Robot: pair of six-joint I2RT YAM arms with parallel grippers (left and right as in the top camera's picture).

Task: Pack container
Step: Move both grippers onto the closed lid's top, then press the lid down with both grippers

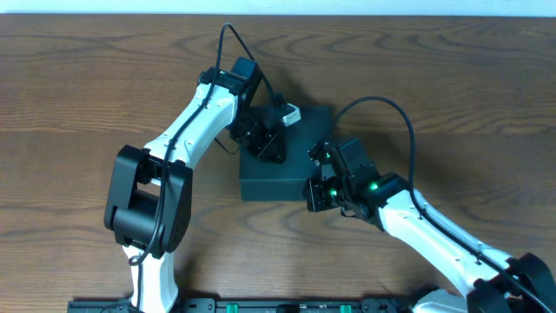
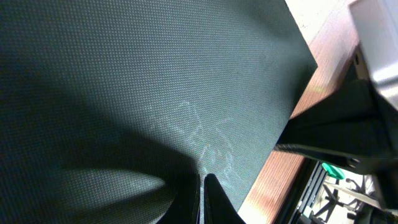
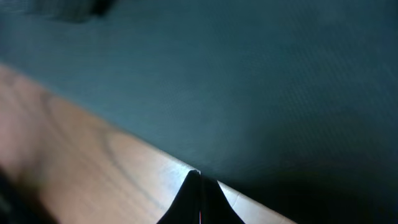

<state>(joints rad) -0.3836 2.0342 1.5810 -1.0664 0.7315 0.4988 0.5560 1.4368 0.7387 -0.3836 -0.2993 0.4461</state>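
The container (image 1: 276, 177) is a matte black box lying closed on the wooden table in the middle of the overhead view. My left gripper (image 1: 268, 148) is shut, with its fingertips pressed down on the lid's top. In the left wrist view the textured dark lid (image 2: 155, 81) fills the frame, with the shut fingers (image 2: 203, 186) resting on it. My right gripper (image 1: 318, 193) is shut at the container's front right side. In the right wrist view its fingertips (image 3: 198, 180) meet right at the container's (image 3: 249, 74) top edge.
The wooden table (image 1: 78, 104) surrounds the container on all sides. A black rail (image 1: 261, 306) runs along the front edge. Cables loop above both arms. The right arm (image 2: 348, 124) shows past the lid's edge in the left wrist view.
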